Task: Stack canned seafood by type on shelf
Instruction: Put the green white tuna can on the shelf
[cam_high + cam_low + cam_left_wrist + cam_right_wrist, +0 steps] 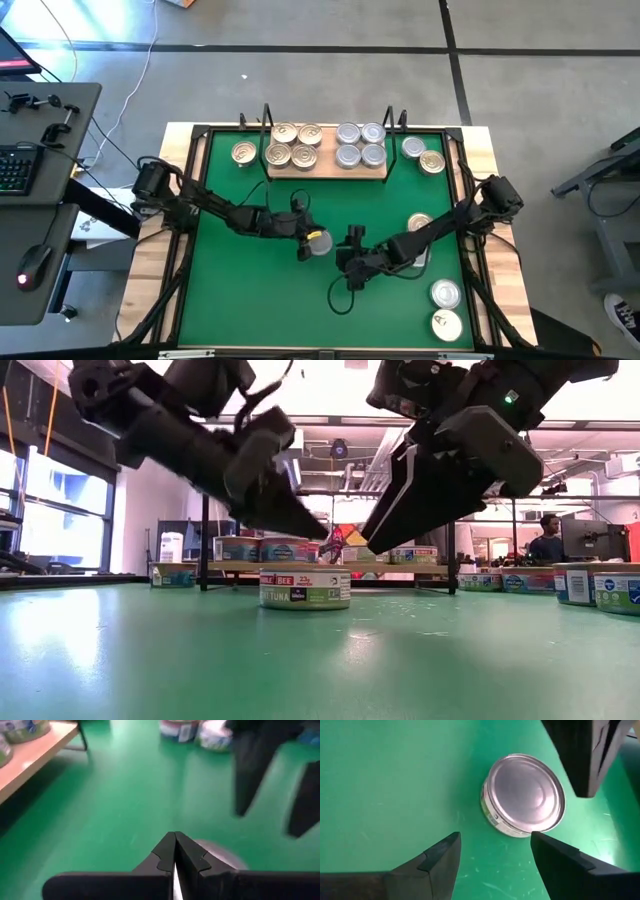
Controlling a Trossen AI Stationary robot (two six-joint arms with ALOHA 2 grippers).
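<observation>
A silver-lidded tin (319, 242) stands flat on the green mat near the table's middle, also seen in the low view (305, 588) and the right wrist view (525, 795). My left gripper (305, 241) is shut and hovers just left of and above this tin (220, 856), tips (175, 845) clear of it. My right gripper (346, 254) is open and hangs to the tin's right, its fingers (442, 855) short of it. The wooden shelf (325, 175) at the far side carries gold-lidded tins (293, 145) on its left half and silver-lidded tins (360, 145) on its right half.
Loose tins stand on the mat: one left of the shelf (243, 153), two right of it (422, 155), two by the right arm (420, 222), two at the near right corner (446, 308). The shelf's black wire uprights (266, 120) rise at both ends. A person (548, 538) is in the room behind.
</observation>
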